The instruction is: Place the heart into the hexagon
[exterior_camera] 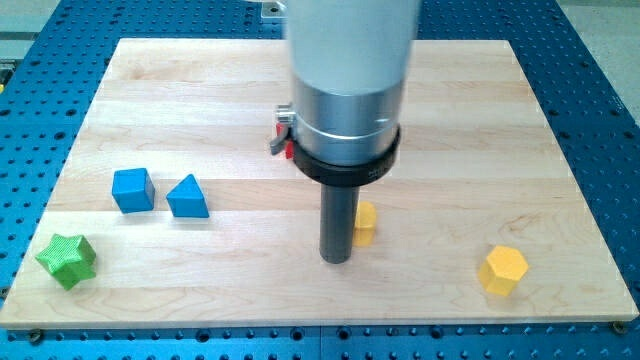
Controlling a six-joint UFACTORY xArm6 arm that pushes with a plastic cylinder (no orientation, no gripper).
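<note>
A yellow block point(366, 222), probably the heart, lies just right of the rod, partly hidden by it, so its shape is hard to make out. My tip point(336, 260) rests on the board, touching or nearly touching that block's left side. The yellow hexagon point(502, 270) lies near the view's bottom right, well apart from both. A small red block point(287, 150) peeks out from behind the arm's body at its left; its shape is hidden.
A blue cube point(132, 189) and a blue triangle point(188, 197) sit side by side at the view's left. A green star point(67, 261) lies at the bottom left corner. The wooden board point(480, 120) rests on a blue perforated table.
</note>
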